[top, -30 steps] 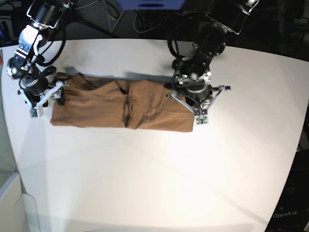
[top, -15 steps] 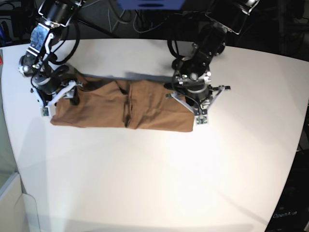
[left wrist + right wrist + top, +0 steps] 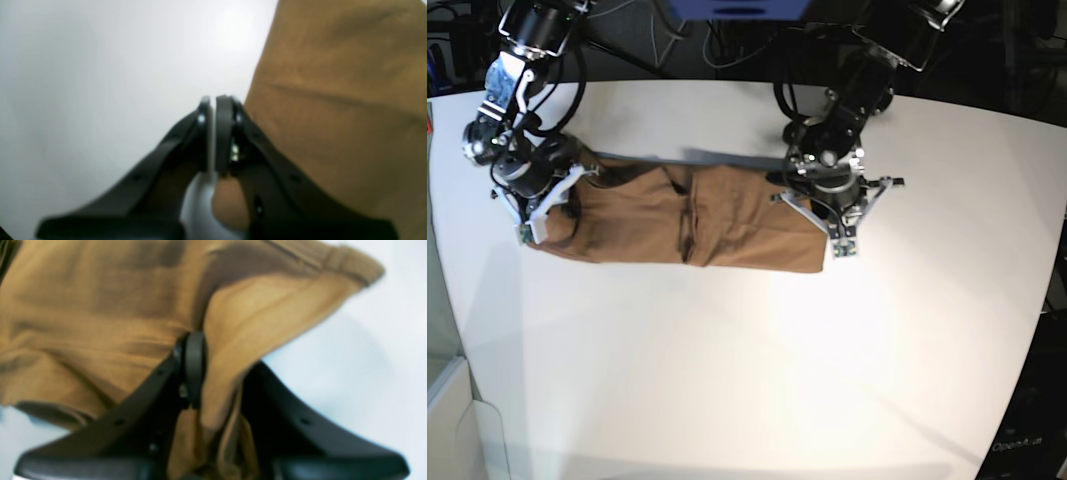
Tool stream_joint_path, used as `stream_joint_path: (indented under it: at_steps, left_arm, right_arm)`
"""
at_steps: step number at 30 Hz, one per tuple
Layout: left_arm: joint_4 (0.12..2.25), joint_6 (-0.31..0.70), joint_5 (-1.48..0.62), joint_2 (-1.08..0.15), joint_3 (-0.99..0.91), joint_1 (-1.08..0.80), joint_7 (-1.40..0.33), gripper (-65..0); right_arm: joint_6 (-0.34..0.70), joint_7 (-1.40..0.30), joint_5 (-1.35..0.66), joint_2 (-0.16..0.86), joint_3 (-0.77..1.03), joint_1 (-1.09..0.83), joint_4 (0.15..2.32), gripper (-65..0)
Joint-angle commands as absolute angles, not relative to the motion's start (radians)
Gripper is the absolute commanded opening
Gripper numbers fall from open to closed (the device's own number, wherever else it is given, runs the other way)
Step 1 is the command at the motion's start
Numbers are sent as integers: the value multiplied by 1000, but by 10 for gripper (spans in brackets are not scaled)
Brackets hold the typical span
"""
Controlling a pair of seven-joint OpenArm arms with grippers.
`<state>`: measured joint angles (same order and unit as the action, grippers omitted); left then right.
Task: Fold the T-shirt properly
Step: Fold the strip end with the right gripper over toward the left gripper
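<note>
White tabletop [image 3: 757, 360] spreads under me, bare in front, with the T-shirt [image 3: 727, 225] lying farther back as a long tan band folded lengthwise across it. My left gripper [image 3: 213, 100] sits at the band's end on the base view's right, pressed together with nothing between its tips; the cloth edge lies just beside it, against the outside of one finger, and I have no hold on it. At the opposite end my right gripper [image 3: 217, 350] has closed on a bunched fold of the T-shirt, tan fabric squeezed between the fingers [image 3: 195, 360] and spilling down toward the wrist. Beyond the table, dark clutter and cables fill the background.
</note>
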<state>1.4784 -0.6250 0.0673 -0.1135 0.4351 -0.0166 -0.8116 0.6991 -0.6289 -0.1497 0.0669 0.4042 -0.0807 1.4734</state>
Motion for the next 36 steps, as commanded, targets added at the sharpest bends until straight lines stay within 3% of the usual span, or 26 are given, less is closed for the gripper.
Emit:
stream_joint_path:
  at_steps: [1,15,24,30,36]
  left_arm:
    - [1481,-619,38,-110,437,-15,-846,-624]
    - [1481,-619,38,-110,437,-15,-846,-624]
    - [1486,-619,38,-110,437,-13,-846,-624]
    - [1484,-619,38,-110,438,-13,-846,-624]
    - [1491,-619,36,-110,438,-13,-846,-624]
  right_arm:
    - [698,-613,-157,81,407,-71,1488,-561]
    - [698,-613,-157,134,191,-79,1497,-561]
    - [698,-615,-147,165,102,-124,1696,-559]
    - [698,-659,38,160,-1,-124,1770,-561]
    - [698,-659,166,76,-61,-143,1817,-560]
